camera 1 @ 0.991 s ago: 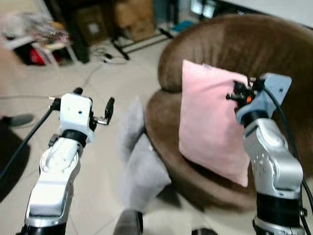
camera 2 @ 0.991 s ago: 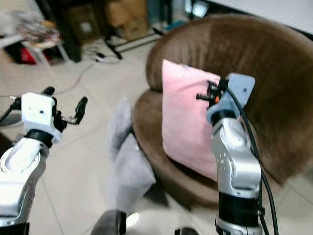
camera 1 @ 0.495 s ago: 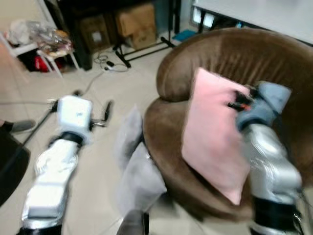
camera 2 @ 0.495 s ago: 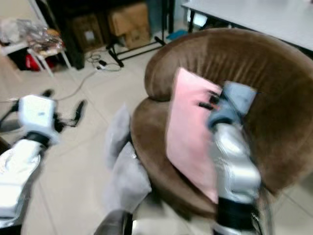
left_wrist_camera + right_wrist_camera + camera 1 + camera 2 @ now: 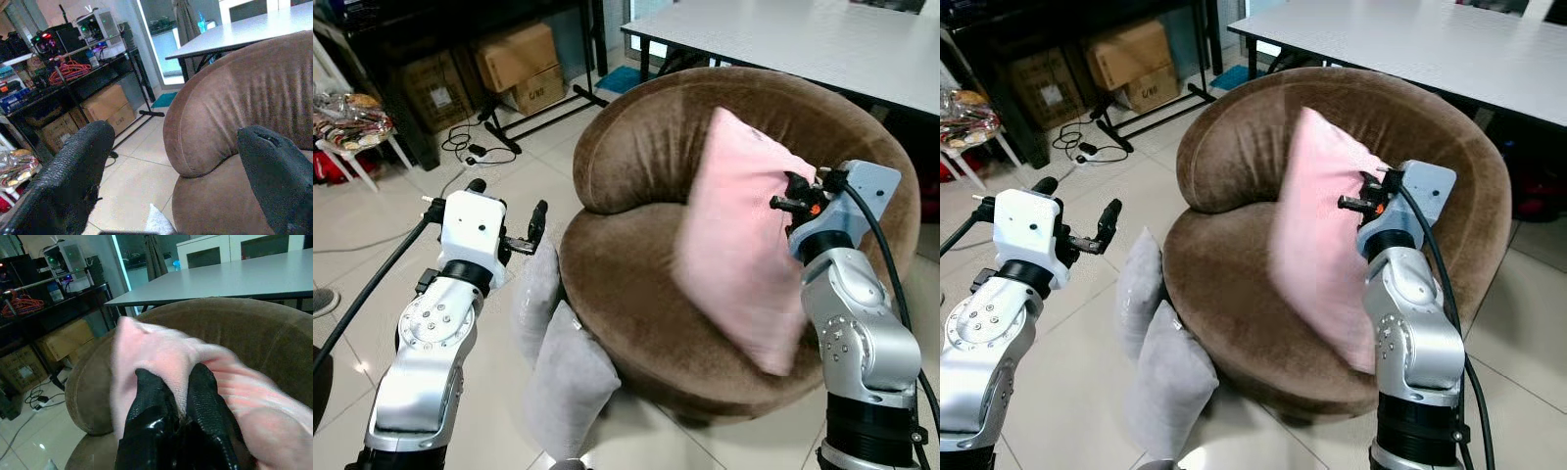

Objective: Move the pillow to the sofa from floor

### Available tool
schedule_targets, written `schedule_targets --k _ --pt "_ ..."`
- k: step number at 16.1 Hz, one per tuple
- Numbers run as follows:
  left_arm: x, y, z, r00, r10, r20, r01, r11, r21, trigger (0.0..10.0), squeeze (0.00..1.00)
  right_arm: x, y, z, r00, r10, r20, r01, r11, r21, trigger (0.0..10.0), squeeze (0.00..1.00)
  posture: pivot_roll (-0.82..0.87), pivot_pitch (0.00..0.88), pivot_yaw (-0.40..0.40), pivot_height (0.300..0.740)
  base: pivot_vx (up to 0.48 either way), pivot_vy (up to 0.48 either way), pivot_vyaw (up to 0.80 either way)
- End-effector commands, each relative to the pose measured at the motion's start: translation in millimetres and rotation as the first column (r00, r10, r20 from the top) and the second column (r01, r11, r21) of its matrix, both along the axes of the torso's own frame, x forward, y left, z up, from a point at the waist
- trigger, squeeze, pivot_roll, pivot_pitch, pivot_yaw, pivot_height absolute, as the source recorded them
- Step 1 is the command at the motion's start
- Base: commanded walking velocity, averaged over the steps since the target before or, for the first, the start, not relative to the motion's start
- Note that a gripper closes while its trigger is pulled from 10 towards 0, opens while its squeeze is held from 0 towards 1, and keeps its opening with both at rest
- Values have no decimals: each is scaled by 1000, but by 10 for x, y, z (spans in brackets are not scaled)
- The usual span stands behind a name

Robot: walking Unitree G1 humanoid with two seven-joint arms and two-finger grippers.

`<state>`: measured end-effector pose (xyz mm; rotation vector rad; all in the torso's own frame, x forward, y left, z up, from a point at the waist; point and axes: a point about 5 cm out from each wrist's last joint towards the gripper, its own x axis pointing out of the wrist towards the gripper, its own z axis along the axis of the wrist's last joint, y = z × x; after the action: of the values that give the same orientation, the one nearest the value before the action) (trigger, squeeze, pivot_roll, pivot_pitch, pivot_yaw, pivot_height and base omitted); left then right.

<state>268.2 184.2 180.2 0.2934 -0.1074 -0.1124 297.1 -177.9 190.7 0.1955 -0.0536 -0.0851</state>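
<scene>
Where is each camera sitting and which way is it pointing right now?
Left eye view: on the head, facing forward and down at the brown sofa; both silver arms show.
Right eye view: same scene, with the pink pillow and grey pillows on the floor.
Left wrist view: along the open left gripper toward the sofa.
Right wrist view: along the right gripper, pinching the pink pillow.
Both wrist views share the sofa back and white table.

- We note a lived-in home room: round brown sofa (image 5: 705, 196), white table (image 5: 803, 39), tiled floor (image 5: 372, 255).
- Cardboard boxes (image 5: 519, 64) under a black rack (image 5: 88, 73).
</scene>
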Motion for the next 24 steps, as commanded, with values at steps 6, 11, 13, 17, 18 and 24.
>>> schedule_targets --k 6,11,13,17,18,24 --pt "-46 39 -87 1000 23 -14 -22 1000 19 10000 0 -98 322 -103 989 145 -11 -145 989 2 10000 0 -33 0 63 740 0 -191 0" --pt "-69 50 -138 999 33 -9 -33 999 10 10000 0 -127 460 -171 973 231 -28 -232 971 -62 10000 0 -31 0 61 740 0 -120 0" --pt "-74 47 -149 999 33 -7 -33 999 19 10000 0 -130 487 -185 970 242 -30 -243 967 -73 10000 0 -29 0 57 740 0 0 0" --pt "-85 45 -139 1000 26 8 -26 1000 -6 10000 0 -123 541 -189 960 281 -23 -282 953 -109 10000 0 -20 0 44 740 0 0 0" --pt "-99 46 -141 1000 23 9 -23 1000 -14 10000 0 -120 542 -188 959 283 -22 -284 953 -105 10000 0 -16 0 40 740 0 0 -500" --pt "-118 32 -137 1000 3 14 -2 1000 -20 10000 0 -114 535 -208 960 277 -29 -279 955 -104 10000 0 -16 0 48 740 259 0 -800"
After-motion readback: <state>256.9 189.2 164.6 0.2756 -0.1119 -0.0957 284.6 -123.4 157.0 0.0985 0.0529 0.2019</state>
